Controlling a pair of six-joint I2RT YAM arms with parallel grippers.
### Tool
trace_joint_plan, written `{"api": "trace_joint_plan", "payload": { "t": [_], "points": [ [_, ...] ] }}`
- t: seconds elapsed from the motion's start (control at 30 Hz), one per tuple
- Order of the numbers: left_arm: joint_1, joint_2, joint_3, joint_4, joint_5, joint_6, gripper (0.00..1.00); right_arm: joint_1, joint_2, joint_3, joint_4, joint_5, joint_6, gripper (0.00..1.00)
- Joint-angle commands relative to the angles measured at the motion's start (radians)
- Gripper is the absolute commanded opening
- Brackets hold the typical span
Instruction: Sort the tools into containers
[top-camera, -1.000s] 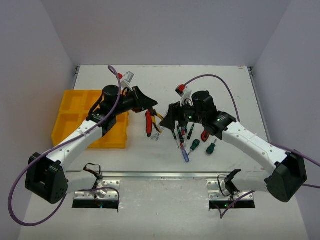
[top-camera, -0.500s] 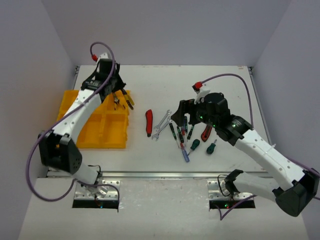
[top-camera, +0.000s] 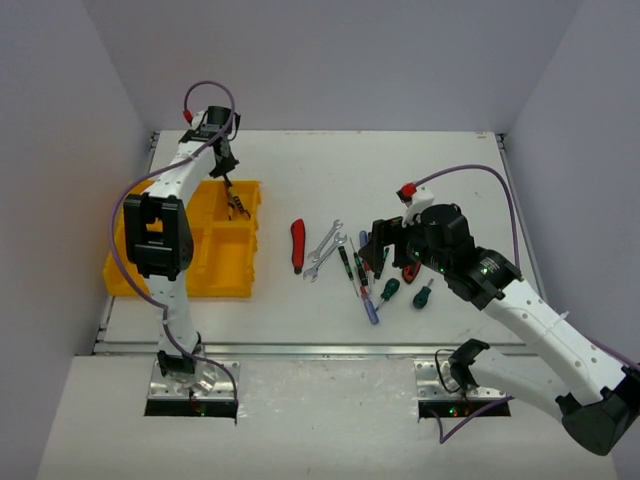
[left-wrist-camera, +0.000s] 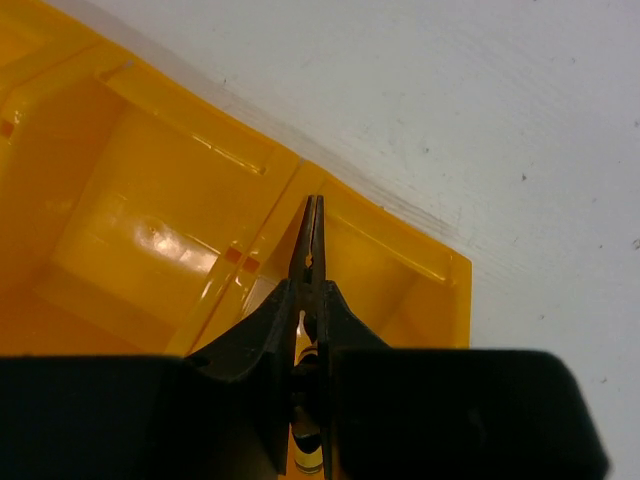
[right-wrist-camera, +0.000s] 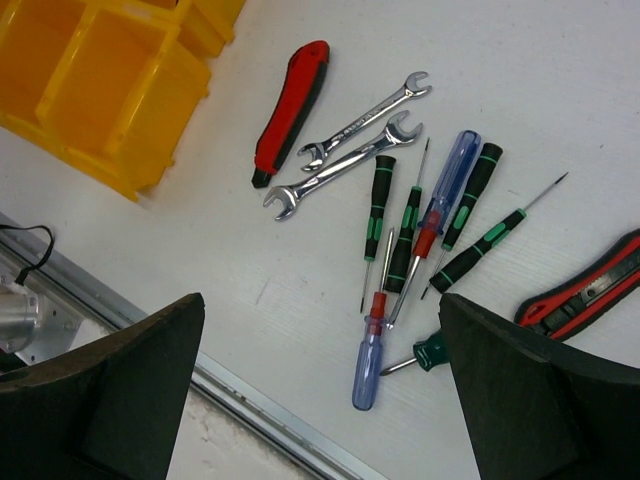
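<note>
My left gripper (top-camera: 229, 186) is shut on the yellow-handled pliers (top-camera: 239, 207), whose dark nose (left-wrist-camera: 312, 240) hangs over the back right compartment of the yellow tray (top-camera: 205, 270). My right gripper (top-camera: 381, 246) stands wide open and empty above the loose tools. In the right wrist view the right gripper (right-wrist-camera: 320, 315) frames a red-handled knife (right-wrist-camera: 292, 105), two silver wrenches (right-wrist-camera: 345, 160), several green-black screwdrivers (right-wrist-camera: 378, 210), two blue-handled screwdrivers (right-wrist-camera: 368, 355) and a red-black utility knife.
A metal rail (top-camera: 330, 349) runs along the table's front edge. A blue-handled screwdriver lies nearest the rail. White walls close in the table on three sides, and purple cables loop above both arms.
The left arm swung from the middle of the table to the tray's back right corner, carrying the yellow pliers. The right gripper opened wide and drew back a little to the right.
</note>
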Motion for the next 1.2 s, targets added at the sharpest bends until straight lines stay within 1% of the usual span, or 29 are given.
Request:
{"api": "trace_joint_plan", "payload": {
  "t": [0.0,0.17,0.2,0.27,0.33,0.4,0.43,0.5,0.57,0.7,0.77,0.83,0.87,0.9,0.93,1.0,1.07,1.17],
  "points": [
    [-0.014,-0.089,-0.079,0.076,0.029,-0.056,0.00,-0.001,0.005,0.010,0.022,0.014,-0.020,0.99],
    [-0.022,-0.107,-0.131,0.084,0.050,-0.079,0.00,-0.001,0.029,-0.001,0.031,0.003,-0.014,0.99],
    [-0.022,-0.111,-0.135,0.083,0.049,-0.081,0.02,-0.001,0.032,-0.004,0.033,0.005,-0.011,0.99],
    [-0.024,-0.119,-0.136,0.078,0.054,-0.083,0.23,0.000,0.042,-0.006,0.033,0.006,-0.006,0.99],
    [-0.023,-0.131,-0.136,0.073,0.069,-0.080,0.52,0.000,0.053,-0.006,0.034,0.001,-0.002,0.99],
    [-0.022,-0.163,-0.136,0.063,0.083,-0.083,0.75,0.000,0.064,-0.001,0.035,-0.003,-0.001,0.99],
    [-0.022,-0.184,-0.135,0.059,0.083,-0.084,0.75,0.000,0.071,-0.001,0.033,-0.003,-0.001,0.99],
    [-0.023,-0.271,-0.134,0.060,0.091,-0.088,0.89,-0.001,0.089,0.009,0.032,-0.001,0.007,0.99],
    [-0.022,-0.348,-0.110,0.051,0.101,-0.079,1.00,-0.001,0.109,0.023,0.030,0.015,0.020,0.99],
    [-0.024,-0.498,-0.064,0.028,0.156,-0.035,1.00,0.000,0.174,0.040,0.006,0.143,0.063,0.99],
    [-0.025,-0.636,-0.112,0.030,0.177,-0.019,1.00,0.000,0.229,0.057,-0.029,0.199,0.094,0.99],
    [-0.025,-0.767,-0.212,0.058,0.204,0.003,1.00,-0.001,0.307,0.082,-0.075,0.228,0.107,0.99],
    [-0.025,-0.785,-0.226,0.062,0.211,0.010,1.00,-0.001,0.314,0.084,-0.079,0.231,0.108,0.99],
    [-0.025,-0.866,-0.298,0.081,0.226,0.025,1.00,-0.004,0.344,0.095,-0.100,0.267,0.130,0.99],
    [-0.025,-0.978,-0.406,0.101,0.239,0.037,1.00,-0.003,0.366,0.103,-0.120,0.298,0.151,0.99],
    [-0.025,-1.127,-0.563,0.155,0.278,0.071,1.00,-0.005,0.391,0.102,-0.137,0.314,0.163,0.97],
    [-0.025,-1.229,-0.679,0.161,0.313,0.107,1.00,-0.004,0.395,0.090,-0.135,0.308,0.177,0.92],
    [-0.025,-1.343,-0.839,0.162,0.330,0.127,1.00,-0.003,0.379,0.048,-0.107,0.325,0.212,0.84]
  ]
}}
